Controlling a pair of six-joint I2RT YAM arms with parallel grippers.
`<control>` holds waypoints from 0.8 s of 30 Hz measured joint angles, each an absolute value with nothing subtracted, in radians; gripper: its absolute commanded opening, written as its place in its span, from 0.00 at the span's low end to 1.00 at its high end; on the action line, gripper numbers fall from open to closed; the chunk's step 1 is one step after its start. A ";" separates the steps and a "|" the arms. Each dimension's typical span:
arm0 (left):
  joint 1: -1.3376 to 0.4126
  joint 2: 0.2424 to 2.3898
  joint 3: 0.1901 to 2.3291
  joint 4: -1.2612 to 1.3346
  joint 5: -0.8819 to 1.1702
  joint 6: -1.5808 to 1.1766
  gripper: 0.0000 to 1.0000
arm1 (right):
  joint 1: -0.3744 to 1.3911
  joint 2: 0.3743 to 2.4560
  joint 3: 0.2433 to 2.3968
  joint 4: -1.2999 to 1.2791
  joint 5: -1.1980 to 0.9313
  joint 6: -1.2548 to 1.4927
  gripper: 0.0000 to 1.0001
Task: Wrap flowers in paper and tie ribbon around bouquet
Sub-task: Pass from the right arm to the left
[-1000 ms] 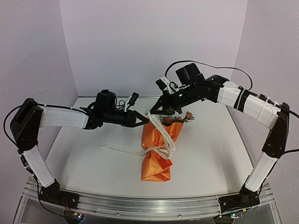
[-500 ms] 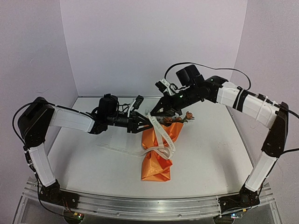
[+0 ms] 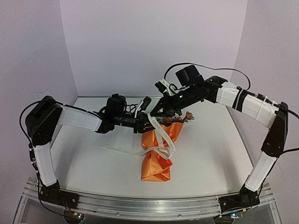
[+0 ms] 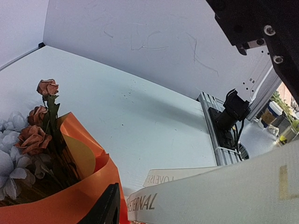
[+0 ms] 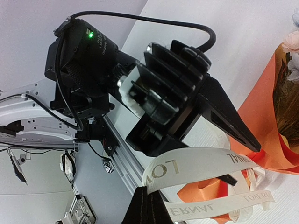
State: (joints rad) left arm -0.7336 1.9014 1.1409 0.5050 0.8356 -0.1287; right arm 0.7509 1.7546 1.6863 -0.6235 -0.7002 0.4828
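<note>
A white tabletop (image 3: 210, 154) boxed in by pale lilac walls (image 3: 140, 46) carries the bouquet (image 3: 156, 158), which lies just below the spot where the two sets of fingers meet. Its orange paper (image 3: 155, 172) is already closed in a cone round the stems. The flowers (image 3: 181, 117) poke out of the cone's open end, beneath the right fingers. The cream ribbon (image 3: 162, 140) is looped round the waist of the cone, below the fingers and nearer the arm bases. One tail trails flat over the tabletop underneath the left fingers, and one strand climbs from the loop to the right fingers.

Wrapping looks done, so tying appears to be the step in hand. The right fingers (image 5: 142, 212) are clenched on the raised strand, holding it clear of the paper. The left fingers (image 5: 229, 120) stand partly apart with that strand running between them, close to the right fingertips, and no pinch on it shows. The next move probably calls for the left fingers to close on the strand without dragging the loop off the cone, since the light bouquet could slide.

The left arm (image 3: 79, 119) reaches in low and nearly level from its side. The right arm (image 3: 247, 102) comes in higher, its forearm sloping down over the flowers to the fingertips.
</note>
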 measured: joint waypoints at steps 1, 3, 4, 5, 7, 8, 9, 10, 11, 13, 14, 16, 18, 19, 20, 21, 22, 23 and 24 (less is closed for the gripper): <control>-0.734 1.905 1.146 0.503 0.834 -0.131 0.14 | 0.751 1.755 1.686 -0.624 -0.700 0.483 0.00; -0.735 1.905 1.153 0.493 0.825 -0.125 0.04 | 0.751 1.755 1.686 -0.624 -0.698 0.482 0.00; -0.735 1.905 1.158 0.489 0.816 -0.125 0.01 | 0.751 1.755 1.685 -0.623 -0.696 0.482 0.00; -0.735 1.905 1.163 0.485 0.800 -0.126 0.00 | 0.751 1.755 1.682 -0.622 -0.691 0.481 0.00; -0.735 1.905 1.168 0.479 0.768 -0.130 0.00 | 0.751 1.754 1.668 -0.623 -0.673 0.475 0.00; -0.735 1.905 1.169 0.472 0.744 -0.131 0.00 | 0.751 1.754 1.658 -0.624 -0.661 0.472 0.00; -0.735 1.901 1.169 0.461 0.718 -0.132 0.00 | 0.751 1.754 1.647 -0.627 -0.648 0.469 0.00; -0.734 1.897 1.169 0.448 0.691 -0.133 0.00 | 0.751 1.754 1.636 -0.631 -0.634 0.465 0.00; -0.734 1.891 1.169 0.434 0.662 -0.134 0.00 | 0.751 1.754 1.626 -0.634 -0.619 0.460 0.00; -0.734 1.871 1.177 0.382 0.598 -0.135 0.00 | 0.751 1.749 1.598 -0.640 -0.583 0.451 0.00; -0.734 1.860 1.183 0.354 0.569 -0.133 0.00 | 0.751 1.744 1.584 -0.644 -0.565 0.447 0.00; -0.734 1.840 1.200 0.293 0.524 -0.130 0.00 | 0.751 1.734 1.561 -0.647 -0.526 0.441 0.00; -0.736 1.814 1.214 0.229 0.488 -0.127 0.00 | 0.751 1.723 1.547 -0.644 -0.483 0.435 0.00; -0.739 1.799 1.221 0.190 0.470 -0.126 0.00 | 0.750 1.717 1.541 -0.642 -0.464 0.431 0.00; -0.741 1.788 1.228 0.158 0.458 -0.126 0.00 | 0.749 1.711 1.539 -0.639 -0.450 0.428 0.00; -0.743 1.779 1.241 0.113 0.445 -0.123 0.00 | 0.748 1.706 1.536 -0.635 -0.434 0.424 0.00; -0.744 1.773 1.262 0.059 0.434 -0.120 0.00 | 0.748 1.702 1.535 -0.632 -0.423 0.422 0.00; -0.745 1.772 1.287 0.008 0.426 -0.118 0.00 | 0.748 1.699 1.535 -0.627 -0.412 0.420 0.00; -0.745 1.772 1.310 -0.040 0.419 -0.114 0.00 | 0.748 1.697 1.535 -0.623 -0.403 0.417 0.00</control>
